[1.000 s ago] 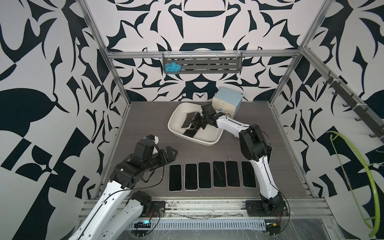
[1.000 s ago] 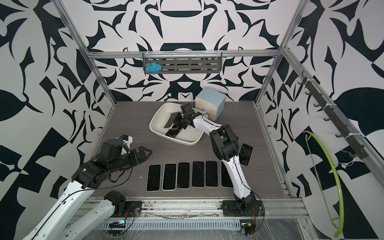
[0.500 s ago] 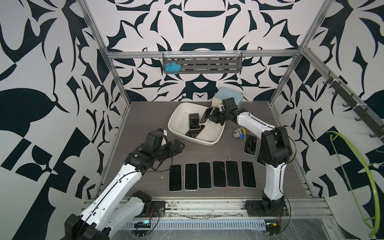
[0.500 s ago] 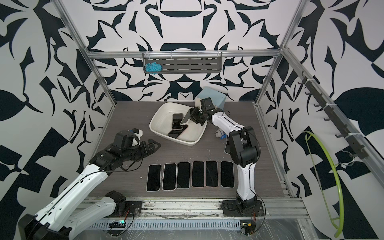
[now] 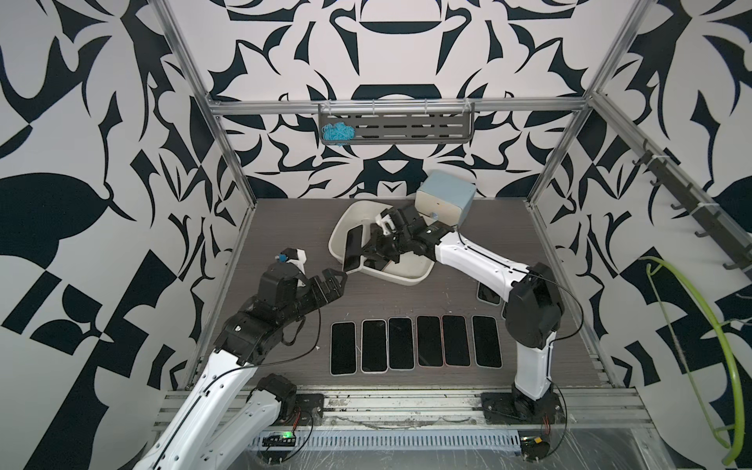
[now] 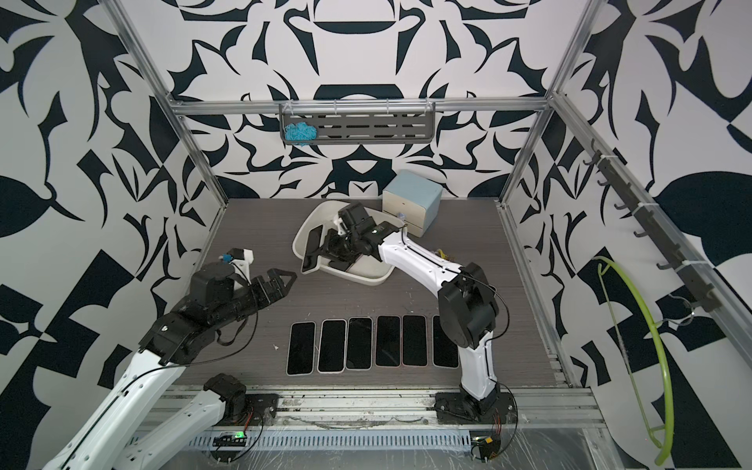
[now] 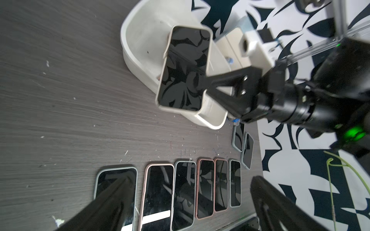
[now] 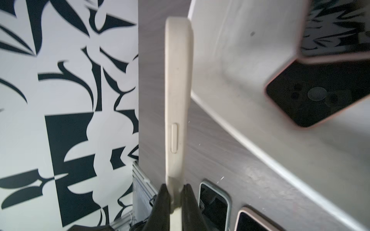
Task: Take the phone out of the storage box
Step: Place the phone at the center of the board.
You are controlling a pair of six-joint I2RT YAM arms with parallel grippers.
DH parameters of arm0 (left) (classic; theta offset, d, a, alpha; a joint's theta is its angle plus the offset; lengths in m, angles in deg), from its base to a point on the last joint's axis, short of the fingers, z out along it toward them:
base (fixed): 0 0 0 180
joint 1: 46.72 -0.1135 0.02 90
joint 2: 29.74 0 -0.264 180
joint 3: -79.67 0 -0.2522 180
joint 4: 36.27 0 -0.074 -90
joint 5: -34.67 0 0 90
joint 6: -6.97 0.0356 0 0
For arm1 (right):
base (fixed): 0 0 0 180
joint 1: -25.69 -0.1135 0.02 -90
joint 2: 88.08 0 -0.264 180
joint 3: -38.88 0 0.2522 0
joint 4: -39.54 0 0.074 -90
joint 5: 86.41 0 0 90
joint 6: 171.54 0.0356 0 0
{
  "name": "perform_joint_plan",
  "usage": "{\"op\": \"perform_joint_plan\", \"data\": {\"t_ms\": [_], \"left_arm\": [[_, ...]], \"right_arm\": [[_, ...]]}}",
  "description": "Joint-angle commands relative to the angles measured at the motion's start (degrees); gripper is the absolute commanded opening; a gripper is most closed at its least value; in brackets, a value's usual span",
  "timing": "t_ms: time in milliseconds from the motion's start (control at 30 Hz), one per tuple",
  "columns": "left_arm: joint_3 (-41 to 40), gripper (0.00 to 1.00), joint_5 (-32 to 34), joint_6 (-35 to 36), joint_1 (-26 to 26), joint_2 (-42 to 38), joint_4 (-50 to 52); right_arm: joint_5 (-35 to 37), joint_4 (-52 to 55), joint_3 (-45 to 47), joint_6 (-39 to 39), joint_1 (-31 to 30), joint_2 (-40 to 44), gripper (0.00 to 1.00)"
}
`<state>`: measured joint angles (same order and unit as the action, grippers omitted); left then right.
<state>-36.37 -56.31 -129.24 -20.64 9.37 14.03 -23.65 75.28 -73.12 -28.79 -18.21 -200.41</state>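
Observation:
The storage box (image 5: pixel 407 276) is an off-white tub at the back middle of the table, seen in both top views (image 6: pixel 366 276). My right gripper (image 5: pixel 376 250) is shut on a phone (image 5: pixel 353 248) in a cream case, gripping one long side. The phone stands tilted over the box's left rim, dark screen facing the left arm (image 7: pixel 184 68). In the right wrist view the phone's cream edge (image 8: pixel 178 100) runs out from the right gripper (image 8: pixel 176 192). Another phone (image 8: pixel 312 96) lies in the box. My left gripper (image 5: pixel 335 280) is open and empty, just left of the held phone.
A row of several phones (image 5: pixel 415 342) lies screen up near the front edge. Two more phones (image 5: pixel 488 293) lie by the right arm. A small cream cabinet with a blue top (image 5: pixel 445 199) stands behind the box. A grey rack (image 5: pixel 394 128) hangs on the back wall.
My right gripper has carried the phone from the box's back right side across to its left rim. The left gripper has edged closer to the box and stayed open.

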Motion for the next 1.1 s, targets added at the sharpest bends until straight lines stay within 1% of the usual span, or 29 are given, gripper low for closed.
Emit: {"op": "perform_joint_plan", "data": {"t_ms": [0, 200, 333, 433, 567, 600, 633, 700, 800, 933, 1000, 1067], "left_arm": [[1.7, 1.0, 4.82, 0.47, -0.25, -3.09, 4.94], [2.96, 1.0, 6.51, 1.98, -0.25, -6.4, 9.32], [3.53, 1.0, 6.37, 2.45, -0.25, -7.62, 12.08], [3.36, 1.0, 5.98, 2.45, -0.25, -8.43, 12.89], [3.37, 1.0, 6.42, 2.62, -0.25, -9.25, 13.9], [3.27, 1.0, 6.6, 2.62, -0.25, -9.38, 13.99], [3.17, 1.0, 6.7, 2.62, -0.25, -9.42, 13.91], [2.6, 1.0, 6.74, 2.58, -0.25, -9.38, 13.24], [1.7, 1.0, 6.7, 1.61, -0.25, -8.95, 11.9], [1.22, 1.0, 6.68, 1.09, -0.25, -7.91, 10.58], [0.96, 1.0, 6.75, 0.42, -0.25, -7.17, 10.58], [0.38, 1.0, 6.08, -0.89, -0.25, -6.3, 8.23]], "right_arm": [[0.95, -1.92, -5.35, -0.13, -4.04, -2.01, 0.0], [3.0, -3.75, -11.33, 2.37, -9.53, -11.72, 0.0], [4.4, -3.19, -16.42, 4.02, -11.09, -18.51, 0.0], [6.06, -3.68, -16.69, 6.02, -11.38, -20.93, 0.0], [6.78, -4.67, -14.12, 7.36, -12.32, -20.63, 0.0], [6.76, -4.66, -13.03, 7.6, -12.64, -19.99, 0.03], [6.81, -4.9, -11.76, 7.63, -12.85, -19.39, 0.09], [7.48, -5.35, -8.29, 8.19, -13.12, -17.02, 0.26], [8.38, -4.96, -3.69, 8.77, -13.14, -13.45, 0.41], [7.12, -3.68, -1.14, 7.09, -13.27, -9.26, 0.52], [6.02, -0.95, -1.89, 4.26, -13.32, -7.11, 0.53], [4.53, 1.17, -2.51, 0.91, -13.08, -4.88, 0.54]]}}
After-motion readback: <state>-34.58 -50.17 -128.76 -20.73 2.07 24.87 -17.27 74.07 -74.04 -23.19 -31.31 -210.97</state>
